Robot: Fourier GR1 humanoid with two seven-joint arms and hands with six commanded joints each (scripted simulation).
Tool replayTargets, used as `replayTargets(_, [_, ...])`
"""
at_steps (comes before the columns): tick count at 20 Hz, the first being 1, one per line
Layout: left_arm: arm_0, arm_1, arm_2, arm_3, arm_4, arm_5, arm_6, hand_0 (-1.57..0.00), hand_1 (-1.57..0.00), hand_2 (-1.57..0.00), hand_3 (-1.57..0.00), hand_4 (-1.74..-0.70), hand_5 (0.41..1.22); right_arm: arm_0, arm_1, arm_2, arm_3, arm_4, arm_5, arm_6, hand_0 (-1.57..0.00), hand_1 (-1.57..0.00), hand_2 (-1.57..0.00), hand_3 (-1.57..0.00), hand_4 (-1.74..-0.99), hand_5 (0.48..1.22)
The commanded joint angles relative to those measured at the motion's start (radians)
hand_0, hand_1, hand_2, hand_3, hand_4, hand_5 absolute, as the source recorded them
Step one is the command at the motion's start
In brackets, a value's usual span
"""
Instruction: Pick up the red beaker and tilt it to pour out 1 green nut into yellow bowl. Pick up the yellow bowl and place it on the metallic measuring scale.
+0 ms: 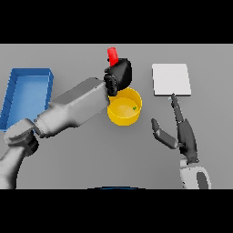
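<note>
The left hand (119, 74) is curled round the red beaker (112, 55), held just behind the round yellow bowl (124, 107). A small green nut (134, 108) lies inside the bowl. To the bowl's right, the right hand (181, 132) rests with straight fingers, holding nothing, fingertips near the flat square scale (170, 79). A blue tray (27, 93) sits far left. No writing shows.

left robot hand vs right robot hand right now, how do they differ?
The left robot hand is curled round the red beaker, above the yellow bowl; the right robot hand holds nothing, fingers straight. Left hangs over the bowl's far rim; right lies near the metallic scale, one fingertip reaching its near edge. Both are dark.
</note>
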Motion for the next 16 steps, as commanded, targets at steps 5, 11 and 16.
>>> replayTargets(5, [-0.049, -0.049, -0.054, 0.047, -0.056, -0.028, -0.007, -1.57, -1.57, -1.57, -1.57, -1.73, 1.221, 0.012, 0.004, 0.009, -0.016, 0.011, -0.006, -0.019, 0.0, 0.0, 0.0, 0.0, -1.041, 0.683])
replayTargets(11, [-0.193, -0.001, 0.051, 0.122, -0.007, 0.014, -0.071, -1.57, -1.57, -1.57, -1.57, -1.73, 1.221, 0.005, 0.007, 0.016, -0.005, 0.033, -0.017, 0.001, 0.0, 0.0, 0.0, 0.0, -1.03, 0.682])
replayTargets(16, [-0.291, 0.07, 0.245, 0.236, 0.11, 0.055, -0.061, -1.57, -1.57, -1.57, -1.22, -1.73, 1.221, 0.019, 0.01, 0.015, -0.01, 0.024, -0.017, -0.004, 0.0, 0.0, 0.0, 0.0, -1.009, 0.676])
